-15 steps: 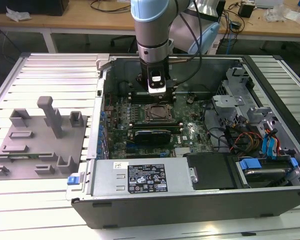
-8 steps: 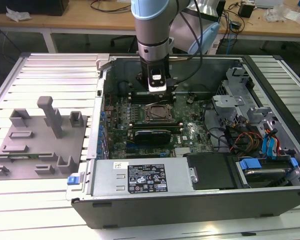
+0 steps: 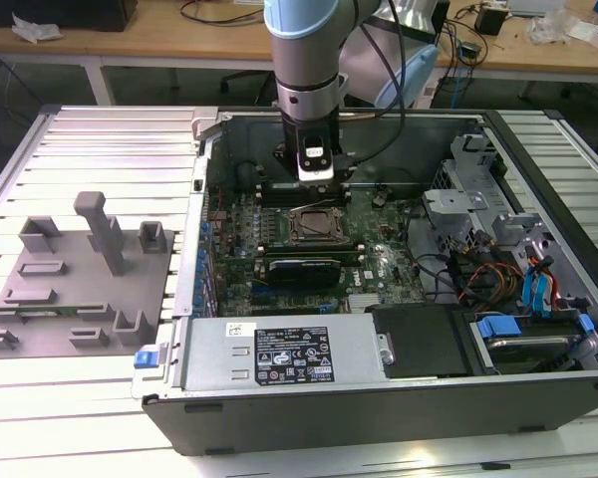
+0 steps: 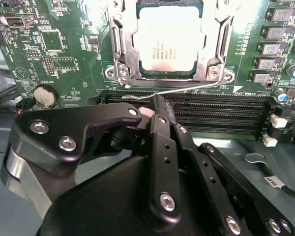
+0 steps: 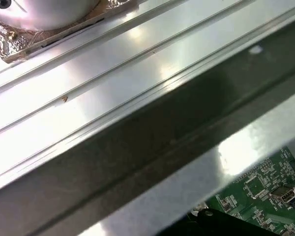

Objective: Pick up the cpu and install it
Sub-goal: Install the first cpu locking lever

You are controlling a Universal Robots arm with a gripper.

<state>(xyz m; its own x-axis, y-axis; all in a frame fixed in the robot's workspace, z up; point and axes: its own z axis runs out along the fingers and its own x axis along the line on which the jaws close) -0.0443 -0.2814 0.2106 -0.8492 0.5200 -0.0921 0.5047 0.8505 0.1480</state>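
Exterior view: your arm reaches down into the open computer case (image 3: 399,398), which lies on the ribbed table (image 3: 90,149). The hand (image 3: 314,177) hangs just behind the socket (image 3: 314,225) on the motherboard (image 3: 379,264). A grey fixture block (image 3: 80,279) sits on the table at the exterior view's left, well apart from the case.

Second wrist view: the cpu (image 4: 169,39) lies flat inside the socket frame (image 4: 119,51), silver top up, so it appears already seated. The hand (image 4: 155,110) is empty; its fingers (image 4: 163,120) look brought together, their tips at the thin retention lever (image 4: 182,90), likely to work the latch. Memory slots (image 4: 221,110) run just beside the lever.

First wrist view: you see the table rails (image 5: 113,73), the case wall (image 5: 152,142) and a corner of the motherboard (image 5: 265,191).
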